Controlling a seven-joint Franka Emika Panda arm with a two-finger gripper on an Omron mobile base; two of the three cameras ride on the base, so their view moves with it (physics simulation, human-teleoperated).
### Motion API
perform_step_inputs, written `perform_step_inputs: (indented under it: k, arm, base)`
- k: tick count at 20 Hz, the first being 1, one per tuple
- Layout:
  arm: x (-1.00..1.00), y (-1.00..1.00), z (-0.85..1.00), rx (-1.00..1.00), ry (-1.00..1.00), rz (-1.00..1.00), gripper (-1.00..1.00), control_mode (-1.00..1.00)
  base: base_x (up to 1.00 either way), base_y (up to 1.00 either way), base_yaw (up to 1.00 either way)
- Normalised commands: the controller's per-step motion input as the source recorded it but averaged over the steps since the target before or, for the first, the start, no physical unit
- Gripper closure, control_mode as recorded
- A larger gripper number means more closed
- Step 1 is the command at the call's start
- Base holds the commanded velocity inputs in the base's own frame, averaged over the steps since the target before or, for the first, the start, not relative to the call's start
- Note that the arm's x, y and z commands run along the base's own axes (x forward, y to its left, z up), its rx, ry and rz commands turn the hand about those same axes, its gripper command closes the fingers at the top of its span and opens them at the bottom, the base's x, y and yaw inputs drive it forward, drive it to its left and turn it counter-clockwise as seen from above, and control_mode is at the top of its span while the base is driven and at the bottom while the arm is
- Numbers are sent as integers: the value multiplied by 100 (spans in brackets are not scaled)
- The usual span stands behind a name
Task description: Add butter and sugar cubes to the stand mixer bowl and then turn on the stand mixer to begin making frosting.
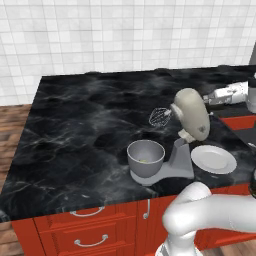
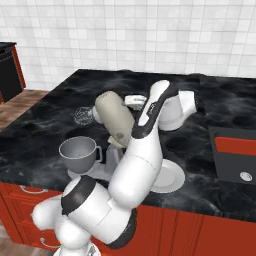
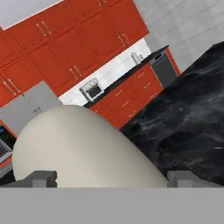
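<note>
Arm (image 2: 137, 165): glossy white shell, rounded fat links, smooth bulbous joint housings. Dark charcoal bands at joints, widest on lower shoulder segment and along upper link edge. Forearm tapers narrower toward wrist, black stripe running along side. Left base view: white elbow link, plain, soft grey shading underneath. Wrist section glossy white, smooth look, black band. Gripper (image 3: 112, 178): two small dark grey blocky finger tips, flat tops, set wide apart. No cables or screws visible.

Stand mixer bowl (image 1: 145, 158) on stand mixer (image 1: 186, 131) base, under tilted-back head; plate (image 1: 214, 159) just right, on counter (image 1: 75, 140).
</note>
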Motion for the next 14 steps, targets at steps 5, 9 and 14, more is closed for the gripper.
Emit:
perform_step_inputs:
  k: [5, 9, 14]
  arm:
    - [-42, 100, -23, -50, -8, -11, -100, -100]
    - [-33, 100, -32, -54, -3, -14, -100, -100]
    - [-15, 100, -25, -56, -2, -17, -100, -100]
  base:
    - [0, 0, 0]
    - [0, 0, 0]
    - [0, 0, 0]
